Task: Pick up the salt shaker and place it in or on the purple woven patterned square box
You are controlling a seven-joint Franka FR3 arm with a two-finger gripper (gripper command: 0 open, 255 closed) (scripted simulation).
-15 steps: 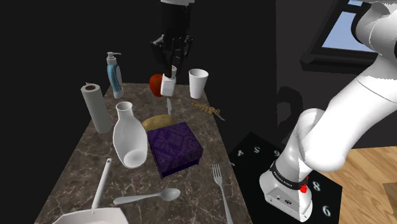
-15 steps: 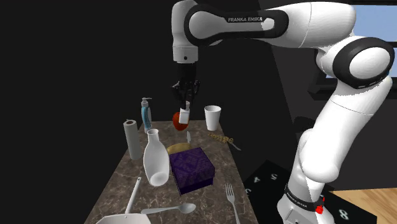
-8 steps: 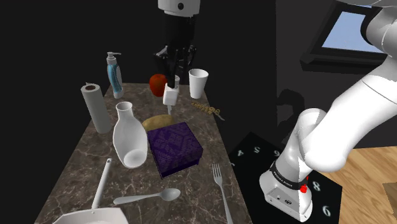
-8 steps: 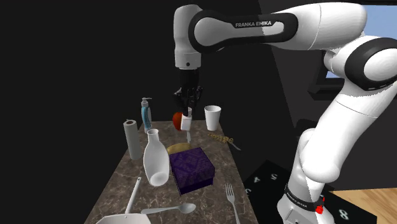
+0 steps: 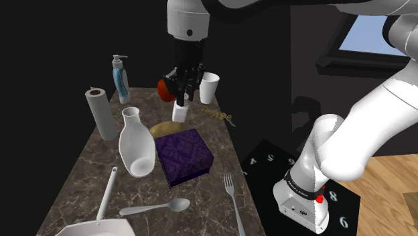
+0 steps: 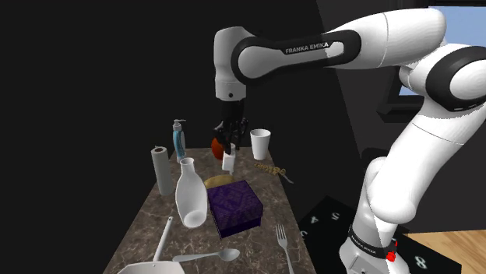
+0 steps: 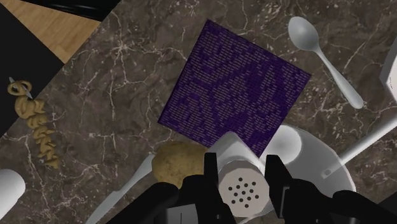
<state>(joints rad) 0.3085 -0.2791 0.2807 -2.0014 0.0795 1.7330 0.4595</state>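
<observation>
My black gripper [image 5: 182,100] is shut on a small white salt shaker [image 5: 179,112], which hangs above the table's far half. In the second exterior view the salt shaker [image 6: 229,161] hangs under the gripper [image 6: 228,150], over the potato. The wrist view has the shaker's holed cap [image 7: 242,189] clasped between both fingers [image 7: 212,173]. The purple woven square box [image 5: 184,157] sits on the marble table, nearer the stand than the shaker. The purple box [image 7: 234,90] lies just ahead of the gripper [image 7: 243,170] in the wrist view, seen from above.
Around the box stand a white vase [image 5: 136,143], a paper towel roll [image 5: 100,112], a soap dispenser [image 5: 121,78], a red apple [image 5: 164,88], a white cup [image 5: 210,86] and a potato [image 5: 166,129]. A spoon [image 5: 154,208], fork [image 5: 231,192] and corkscrew [image 5: 220,115] lie on the tabletop [image 5: 87,174].
The gripper has come down and toward the purple box with the salt shaker held in it, from above the apple to just over the potato.
</observation>
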